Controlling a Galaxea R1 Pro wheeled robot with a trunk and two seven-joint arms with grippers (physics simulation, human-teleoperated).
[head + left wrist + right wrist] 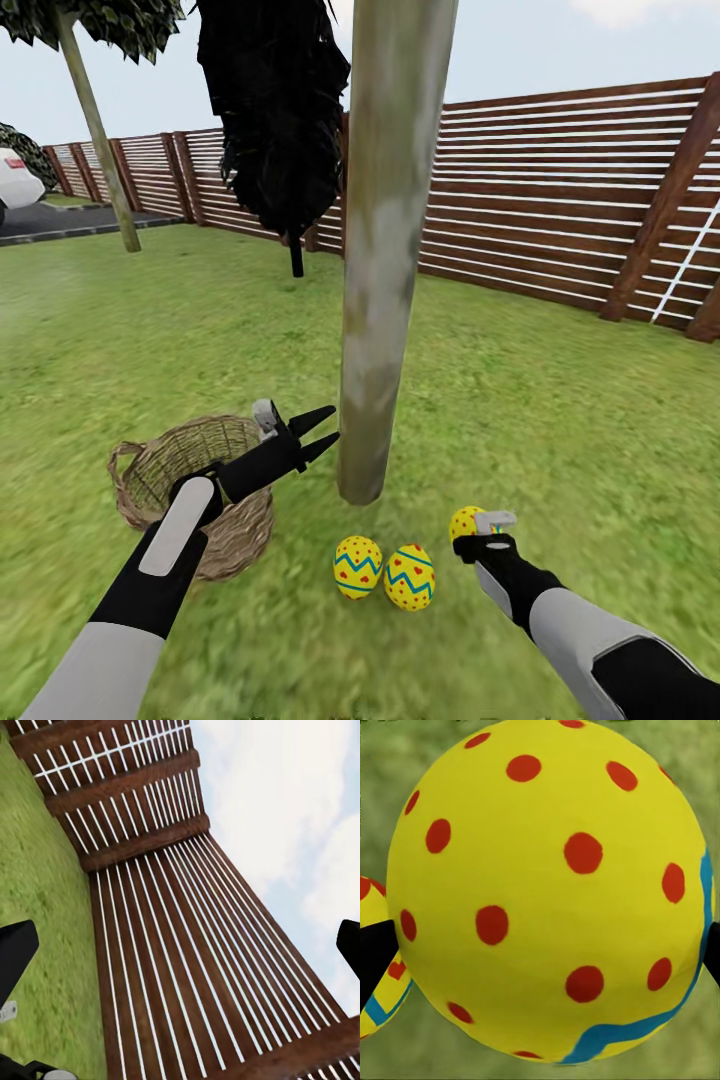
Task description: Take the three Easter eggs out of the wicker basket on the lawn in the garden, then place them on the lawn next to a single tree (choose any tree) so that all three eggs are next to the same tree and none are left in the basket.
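Note:
Two yellow Easter eggs point(358, 566) point(410, 577) with red dots and blue zigzags lie side by side on the lawn point(560, 430), just in front of the pale grey-beige tree point(385, 250). A third egg point(465, 522) point(547, 892) is held low over the grass to their right, with my right gripper point(478, 530) shut on it. The brown wicker basket point(190, 490) stands left of the trunk; its inside looks empty. Over the basket's right rim my left gripper point(318, 430) is open, pointing toward the trunk, and holds nothing.
A brown slatted fence point(570, 200) point(172, 945) bounds the garden at the back and right. A black-foliaged tree point(275, 110) stands behind the trunk, another thin-trunked tree point(100, 130) at far left. Grass lies open to the right of the eggs.

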